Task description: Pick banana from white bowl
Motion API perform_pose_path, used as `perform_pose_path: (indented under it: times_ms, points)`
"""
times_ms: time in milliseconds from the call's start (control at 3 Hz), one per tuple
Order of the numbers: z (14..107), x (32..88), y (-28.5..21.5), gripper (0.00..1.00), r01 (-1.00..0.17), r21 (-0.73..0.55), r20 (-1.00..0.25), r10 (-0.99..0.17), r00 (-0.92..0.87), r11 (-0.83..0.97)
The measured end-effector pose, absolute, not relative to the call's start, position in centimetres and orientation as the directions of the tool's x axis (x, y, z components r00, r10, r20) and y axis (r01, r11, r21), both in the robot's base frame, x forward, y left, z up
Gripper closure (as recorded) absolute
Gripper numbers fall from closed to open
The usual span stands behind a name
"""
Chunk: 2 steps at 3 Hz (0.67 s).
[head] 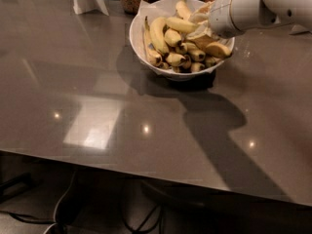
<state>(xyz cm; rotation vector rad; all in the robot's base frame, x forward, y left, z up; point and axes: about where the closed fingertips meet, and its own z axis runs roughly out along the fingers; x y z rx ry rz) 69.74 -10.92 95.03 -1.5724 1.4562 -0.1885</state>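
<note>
step: closing gripper | banana [147, 40] lies along white bowl [175, 75] wall opposite gripper [202, 26], which sits low over the far-side pile | hold: cannot tell | advice: cross over, take its middle, lift straight up

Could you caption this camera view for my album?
Gripper over the bananas in a white bowl, on a grey table.
</note>
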Motion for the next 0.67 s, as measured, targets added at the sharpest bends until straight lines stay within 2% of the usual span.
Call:
perform_pose_path:
  times_ms: [667]
  points:
    - [99.2,67.7,-10.9,1.00,-0.691,-0.691,-0.523,-0.806,0.277,0.211]
